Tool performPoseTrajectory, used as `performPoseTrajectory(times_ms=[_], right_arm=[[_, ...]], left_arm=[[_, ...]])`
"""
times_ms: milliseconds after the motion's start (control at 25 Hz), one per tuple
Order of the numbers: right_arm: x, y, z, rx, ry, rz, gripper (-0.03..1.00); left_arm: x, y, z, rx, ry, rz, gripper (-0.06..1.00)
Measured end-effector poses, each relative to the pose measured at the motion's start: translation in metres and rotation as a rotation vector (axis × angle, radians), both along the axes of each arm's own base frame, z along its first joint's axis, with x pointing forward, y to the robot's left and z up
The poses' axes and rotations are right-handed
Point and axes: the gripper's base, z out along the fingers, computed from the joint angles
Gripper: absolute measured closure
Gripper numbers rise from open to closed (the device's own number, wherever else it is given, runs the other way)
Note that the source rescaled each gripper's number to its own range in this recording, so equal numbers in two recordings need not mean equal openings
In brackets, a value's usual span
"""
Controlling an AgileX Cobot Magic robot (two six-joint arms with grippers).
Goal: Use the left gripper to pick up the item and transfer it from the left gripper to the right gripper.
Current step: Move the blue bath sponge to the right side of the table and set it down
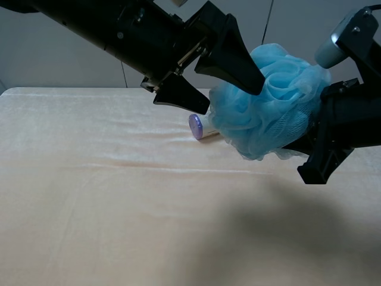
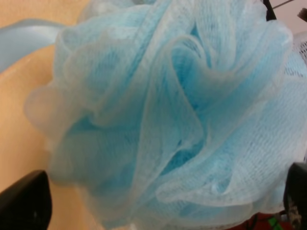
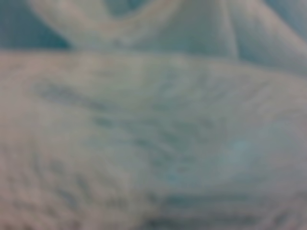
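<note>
The light-blue mesh bath pouf hangs in the air above the table, between the two arms. My left gripper comes in from the upper left. Its wedge fingers are spread wide on the pouf's left side, one over it and one at its left edge. The left wrist view is filled by the pouf, with a finger at each of the frame's lower corners. My right gripper is shut on the pouf's right side. The right wrist view shows only blurred mesh.
A cream canister with a purple cap lies on the cream tablecloth, below the left gripper and behind the pouf. The wall stands just past the table's far edge.
</note>
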Motion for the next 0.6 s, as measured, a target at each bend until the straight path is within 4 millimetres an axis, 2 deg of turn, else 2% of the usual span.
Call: performPoseTrajectory(times_ms=[240, 600], right_arm=[[0.000, 0.000, 0.000, 0.001, 0.000, 0.000, 0.94], [0.000, 0.000, 0.000, 0.001, 0.000, 0.000, 0.95]], left_arm=[[-0.001, 0.000, 0.000, 0.006, -0.036, -0.036, -0.05], [-0.015, 0.002, 0.002, 0.010, 0.104, -0.102, -0.06]])
